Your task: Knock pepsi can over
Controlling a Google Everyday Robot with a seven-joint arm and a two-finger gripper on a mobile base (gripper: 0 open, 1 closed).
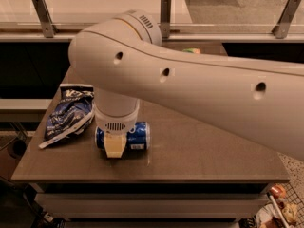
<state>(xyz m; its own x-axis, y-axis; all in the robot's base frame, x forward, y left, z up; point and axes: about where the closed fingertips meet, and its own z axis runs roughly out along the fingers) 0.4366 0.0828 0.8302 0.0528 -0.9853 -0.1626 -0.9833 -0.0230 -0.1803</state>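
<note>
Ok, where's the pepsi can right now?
In the camera view the pepsi can lies on its side near the table front edge, left of centre, just right of the chip bag, with the gripper covering its left part.

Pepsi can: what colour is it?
The small metal pepsi can is dark blue with a white patch, camera view; the claw overlaps one end.
</note>
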